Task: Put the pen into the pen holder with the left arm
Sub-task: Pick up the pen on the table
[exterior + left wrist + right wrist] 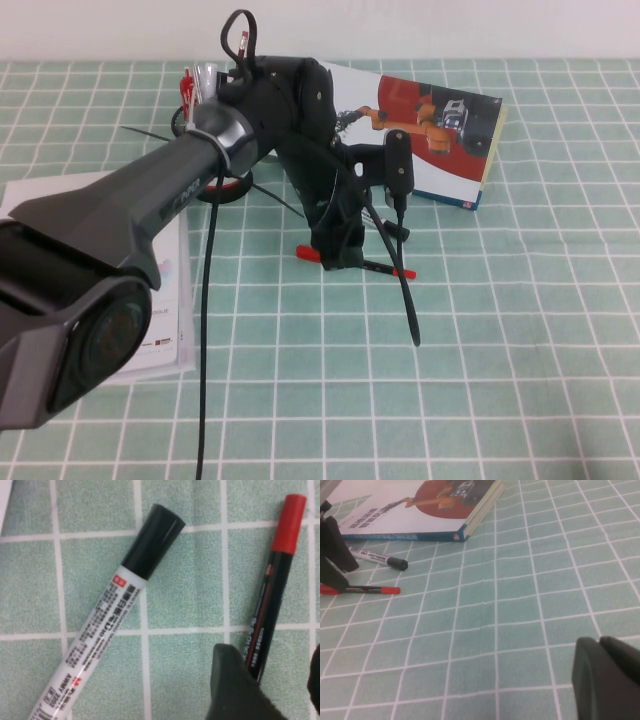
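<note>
The slim red pen lies on the green checked cloth, its middle hidden under my left gripper. In the left wrist view the pen, with a red cap and dark barrel, runs down between my open fingers; the jaws stand either side of it, not closed on it. The pen holder is mostly hidden behind the left arm, with only its base and some items sticking out showing. My right gripper is shut and empty, low over the cloth well away from the pen.
A thick white marker with a black cap lies close beside the pen, also visible in the right wrist view. A book lies behind them. A white booklet lies at the left under the arm. Loose black cables hang from the arm.
</note>
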